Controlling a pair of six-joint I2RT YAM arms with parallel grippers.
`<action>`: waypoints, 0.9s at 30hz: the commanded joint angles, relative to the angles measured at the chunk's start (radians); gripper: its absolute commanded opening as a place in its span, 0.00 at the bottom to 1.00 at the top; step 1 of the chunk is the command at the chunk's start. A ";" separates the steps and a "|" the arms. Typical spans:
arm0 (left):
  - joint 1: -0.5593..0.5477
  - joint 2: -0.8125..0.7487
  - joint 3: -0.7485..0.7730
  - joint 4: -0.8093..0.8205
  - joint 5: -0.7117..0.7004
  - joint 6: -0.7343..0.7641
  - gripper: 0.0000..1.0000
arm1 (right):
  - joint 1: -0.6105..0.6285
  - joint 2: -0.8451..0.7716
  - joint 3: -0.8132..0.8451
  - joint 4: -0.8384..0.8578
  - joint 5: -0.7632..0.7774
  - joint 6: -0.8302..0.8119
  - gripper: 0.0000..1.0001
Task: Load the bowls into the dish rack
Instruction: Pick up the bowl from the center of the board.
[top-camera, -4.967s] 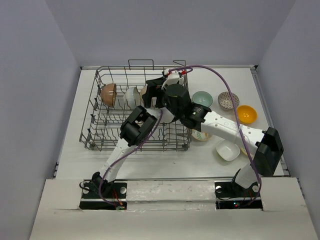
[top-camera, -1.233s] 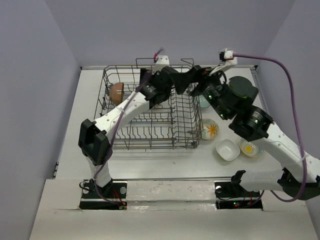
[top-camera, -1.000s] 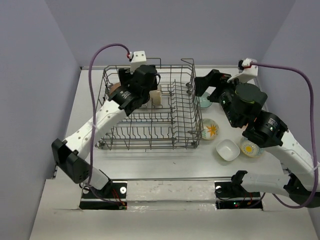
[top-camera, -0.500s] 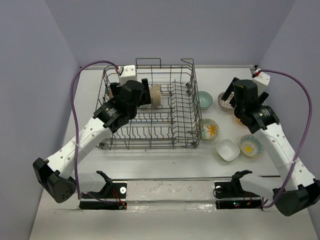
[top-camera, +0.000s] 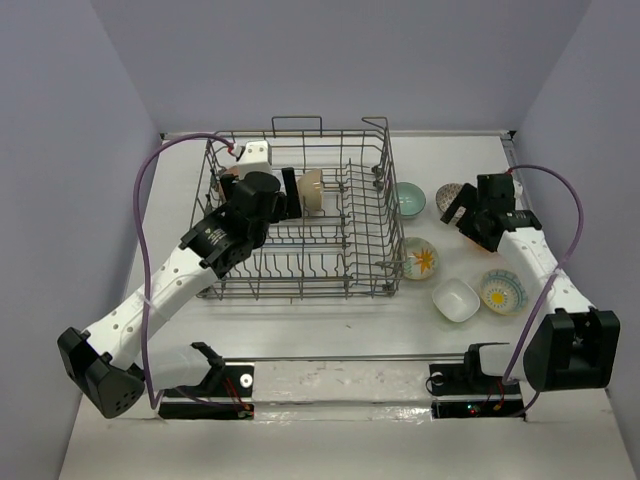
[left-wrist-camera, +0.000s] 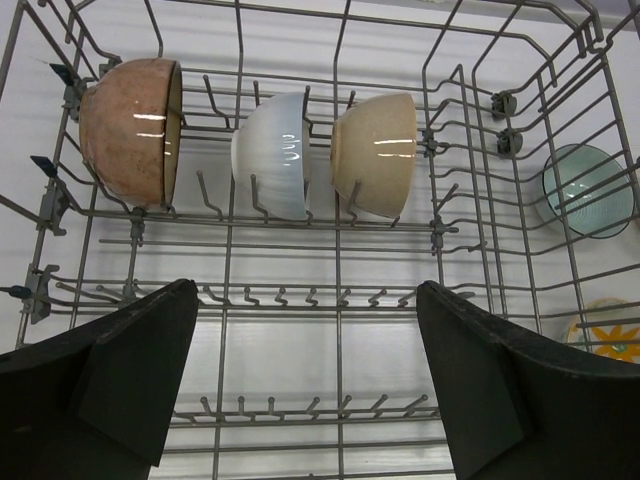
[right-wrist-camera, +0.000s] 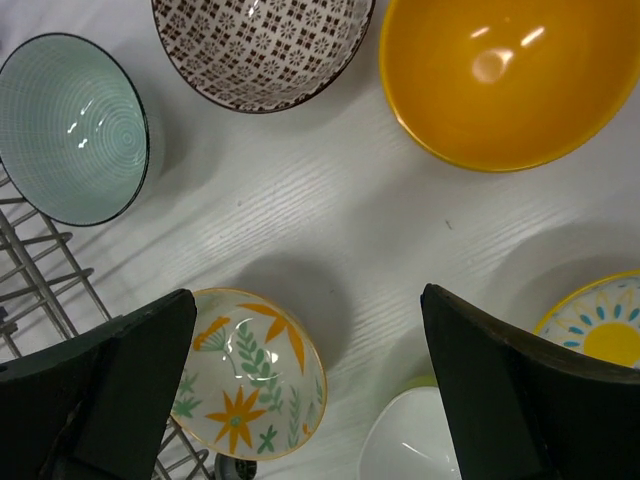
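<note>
The grey wire dish rack (top-camera: 375, 215) stands in the middle of the table. On their sides in its back row rest a brown bowl (left-wrist-camera: 130, 130), a white bowl (left-wrist-camera: 272, 152) and a beige bowl (left-wrist-camera: 378, 152). My left gripper (left-wrist-camera: 305, 310) hovers open and empty above the rack (left-wrist-camera: 336, 250), near its back left (top-camera: 286, 194). My right gripper (right-wrist-camera: 307, 300) hangs open and empty over the loose bowls to the rack's right (top-camera: 466, 212): teal (right-wrist-camera: 70, 125), brown-patterned (right-wrist-camera: 262, 45), orange-yellow (right-wrist-camera: 510, 75), floral (right-wrist-camera: 245, 385), squarish white (right-wrist-camera: 420, 445) and blue-and-yellow (right-wrist-camera: 600, 320).
The rack's front rows of tines (left-wrist-camera: 300, 405) hold nothing. The teal bowl (top-camera: 407, 198) and floral bowl (top-camera: 420, 258) lie close to the rack's right wall. Grey walls enclose the white table (top-camera: 330, 320) on three sides.
Both arms have drawn back. The left gripper slid left and higher over the rack. The right gripper swung right and down to the loose bowls. Both stayed open; the rack, its bowls and the floral bowl shifted right.
</note>
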 joint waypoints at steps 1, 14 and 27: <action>-0.004 -0.039 -0.026 0.062 0.033 -0.016 0.99 | -0.002 -0.020 -0.019 0.073 -0.100 0.006 1.00; -0.004 -0.072 -0.085 0.096 0.077 -0.029 0.99 | -0.002 -0.064 -0.213 0.122 -0.220 -0.048 0.63; -0.004 -0.060 -0.117 0.109 0.092 -0.051 0.99 | 0.051 0.002 -0.248 0.199 -0.247 -0.051 0.60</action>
